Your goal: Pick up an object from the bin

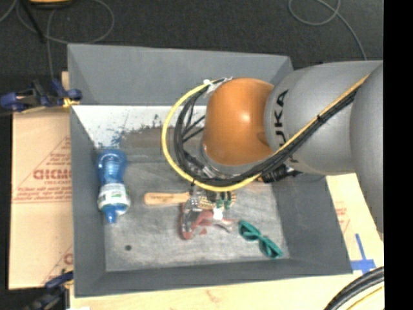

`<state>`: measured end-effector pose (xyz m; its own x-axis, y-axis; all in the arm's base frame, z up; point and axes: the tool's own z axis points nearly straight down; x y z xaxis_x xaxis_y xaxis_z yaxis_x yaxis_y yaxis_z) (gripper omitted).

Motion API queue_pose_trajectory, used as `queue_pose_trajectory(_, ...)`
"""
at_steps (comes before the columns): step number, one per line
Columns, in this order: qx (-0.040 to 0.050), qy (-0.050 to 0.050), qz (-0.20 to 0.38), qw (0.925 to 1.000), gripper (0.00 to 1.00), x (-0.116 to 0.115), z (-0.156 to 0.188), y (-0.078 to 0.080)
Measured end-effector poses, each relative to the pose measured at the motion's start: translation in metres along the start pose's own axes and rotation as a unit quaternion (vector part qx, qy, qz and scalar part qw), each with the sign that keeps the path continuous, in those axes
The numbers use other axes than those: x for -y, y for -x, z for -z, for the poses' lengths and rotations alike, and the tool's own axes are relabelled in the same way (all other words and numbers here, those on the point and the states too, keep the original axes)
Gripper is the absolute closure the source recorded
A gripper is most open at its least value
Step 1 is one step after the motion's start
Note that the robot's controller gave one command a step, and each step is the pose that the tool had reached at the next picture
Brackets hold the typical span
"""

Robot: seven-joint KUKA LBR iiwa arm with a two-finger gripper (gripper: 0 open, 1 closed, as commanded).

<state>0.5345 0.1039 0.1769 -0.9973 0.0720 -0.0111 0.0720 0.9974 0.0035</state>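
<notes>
My gripper (192, 213) hangs low over the bin's floor, near the middle and toward the front, below the orange wrist cover. Right under it lies a small red thing (204, 222) with a pale part beside it; the gripper hides part of it, and I cannot tell whether they touch. A wooden handle (164, 199) lies flat just left of the gripper, its right end hidden beneath it. A pair of green glasses (260, 238) lies to the right, near the front wall.
A blue plastic water bottle (111, 185) lies along the left wall, cap toward the front. The arm and its cables cover the bin's back right. Bare floor shows between the bottle and the gripper.
</notes>
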Motion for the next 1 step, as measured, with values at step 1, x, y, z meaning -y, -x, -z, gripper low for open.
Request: queue_pose_trajectory(1, -0.0049, -0.002, 0.084, 0.9965, 0.0, -0.0165, -0.0153, 0.0098)
